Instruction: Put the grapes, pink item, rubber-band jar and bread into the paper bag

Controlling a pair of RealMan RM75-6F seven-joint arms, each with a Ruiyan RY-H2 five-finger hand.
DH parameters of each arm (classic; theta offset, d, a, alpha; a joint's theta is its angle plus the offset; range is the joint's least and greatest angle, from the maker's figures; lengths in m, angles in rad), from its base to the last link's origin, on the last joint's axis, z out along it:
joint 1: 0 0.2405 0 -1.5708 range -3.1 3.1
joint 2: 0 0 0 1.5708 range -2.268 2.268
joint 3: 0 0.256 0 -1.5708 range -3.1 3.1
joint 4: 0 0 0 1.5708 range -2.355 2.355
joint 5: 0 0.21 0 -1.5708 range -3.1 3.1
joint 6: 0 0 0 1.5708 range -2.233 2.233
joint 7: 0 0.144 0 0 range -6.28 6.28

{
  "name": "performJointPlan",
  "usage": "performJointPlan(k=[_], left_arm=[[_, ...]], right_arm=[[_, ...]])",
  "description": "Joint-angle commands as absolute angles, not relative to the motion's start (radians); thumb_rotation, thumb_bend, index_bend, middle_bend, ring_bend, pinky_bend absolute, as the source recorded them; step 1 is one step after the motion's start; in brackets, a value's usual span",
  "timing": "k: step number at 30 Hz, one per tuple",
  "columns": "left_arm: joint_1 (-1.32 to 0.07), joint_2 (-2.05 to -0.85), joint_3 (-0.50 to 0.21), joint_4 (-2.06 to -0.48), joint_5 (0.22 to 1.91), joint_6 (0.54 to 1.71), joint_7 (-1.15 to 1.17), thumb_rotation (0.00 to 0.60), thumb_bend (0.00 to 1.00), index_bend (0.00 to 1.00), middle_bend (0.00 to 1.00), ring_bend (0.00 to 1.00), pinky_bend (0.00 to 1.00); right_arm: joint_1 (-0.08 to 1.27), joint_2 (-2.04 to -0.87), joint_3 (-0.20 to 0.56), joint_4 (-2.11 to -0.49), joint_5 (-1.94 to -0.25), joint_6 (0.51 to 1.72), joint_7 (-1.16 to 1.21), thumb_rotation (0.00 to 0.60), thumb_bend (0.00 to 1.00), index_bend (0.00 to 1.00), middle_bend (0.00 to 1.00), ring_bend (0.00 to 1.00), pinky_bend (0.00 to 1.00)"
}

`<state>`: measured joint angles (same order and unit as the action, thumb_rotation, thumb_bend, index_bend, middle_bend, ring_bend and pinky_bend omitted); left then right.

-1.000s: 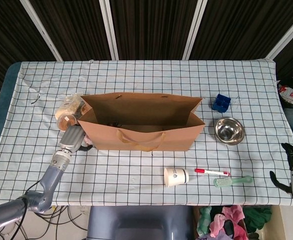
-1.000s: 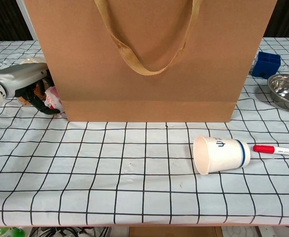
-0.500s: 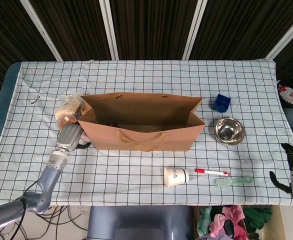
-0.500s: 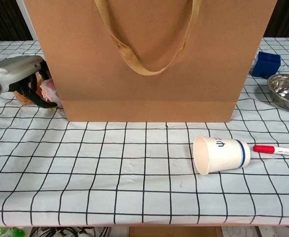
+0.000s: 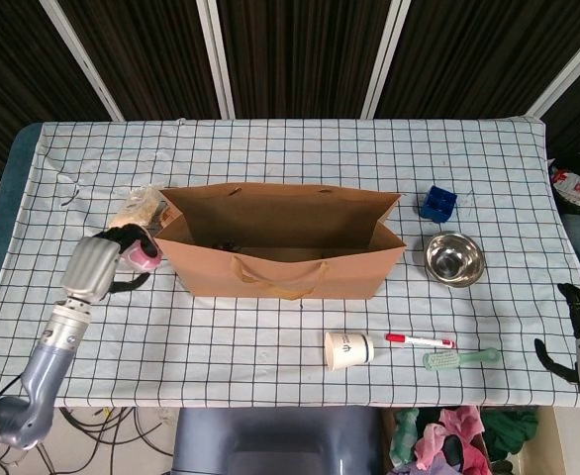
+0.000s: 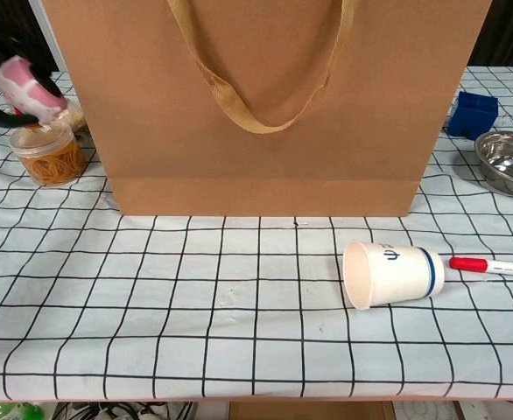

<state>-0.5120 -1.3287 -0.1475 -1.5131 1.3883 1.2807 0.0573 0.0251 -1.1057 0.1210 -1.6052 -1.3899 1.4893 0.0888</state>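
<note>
Left hand [image 5: 97, 265], fingers wrapped round the pink item [image 5: 143, 255], raised just left of the paper bag [image 5: 280, 242]. Best lifted clear of the rim, carried rightward over the opening, then released low. Rubber-band jar [image 6: 48, 153] below, worth avoiding. Right hand [image 5: 579, 332] idle at the table edge, fingers apparently holding nothing.

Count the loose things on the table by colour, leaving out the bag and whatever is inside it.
Pink: 1, the pink item held by the left hand
Blue: 1, box
Silver: 1, bowl
White: 1, paper cup
Red and white: 1, marker
Green: 1, hairbrush
Tan: 2, rubber-band jar, bread
Total: 8
</note>
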Motion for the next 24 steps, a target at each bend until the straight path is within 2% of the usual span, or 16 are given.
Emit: performJointPlan(k=[1, 6, 11, 22, 24], left_arm=[[-0.456, -1.242, -0.147, -1.604, 1.454, 1.380, 0.025, 0.600, 0.38, 0.65, 0.61, 0.45, 0.52], [-0.428, -1.210, -0.186, -1.657, 1.494, 1.482, -0.034, 0.600, 0.38, 0.65, 0.61, 0.45, 0.52], [-0.431, -1.191, -0.212, -1.708, 1.538, 1.518, -0.070, 0.600, 0.38, 0.66, 0.61, 0.44, 0.52], [-0.481, -1.152, -0.323, -1.915, 1.531, 1.531, -0.009, 0.600, 0.38, 0.66, 0.61, 0.44, 0.52], [-0.512, -1.155, -0.353, -1.939, 1.504, 1.505, 0.037, 0.600, 0.38, 0.66, 0.61, 0.44, 0.52]], right_arm=[[0.025, -1.106, 0.121, -1.606, -1.391, 1.490, 0.086, 0.600, 0.30, 0.10, 0.09, 0.18, 0.30], [0.024, -1.106, 0.121, -1.607, -1.391, 1.493, 0.086, 0.600, 0.30, 0.10, 0.09, 0.18, 0.30], [0.025, -1.106, 0.121, -1.606, -1.391, 1.490, 0.086, 0.600, 0.30, 0.10, 0.09, 0.18, 0.30], [0.025, -1.106, 0.121, -1.603, -1.395, 1.494, 0.085, 0.600, 0.30, 0.10, 0.09, 0.18, 0.30], [0.026, -1.107, 0.120, -1.603, -1.395, 1.491, 0.086, 0.600, 0.30, 0.10, 0.09, 0.18, 0.30]])
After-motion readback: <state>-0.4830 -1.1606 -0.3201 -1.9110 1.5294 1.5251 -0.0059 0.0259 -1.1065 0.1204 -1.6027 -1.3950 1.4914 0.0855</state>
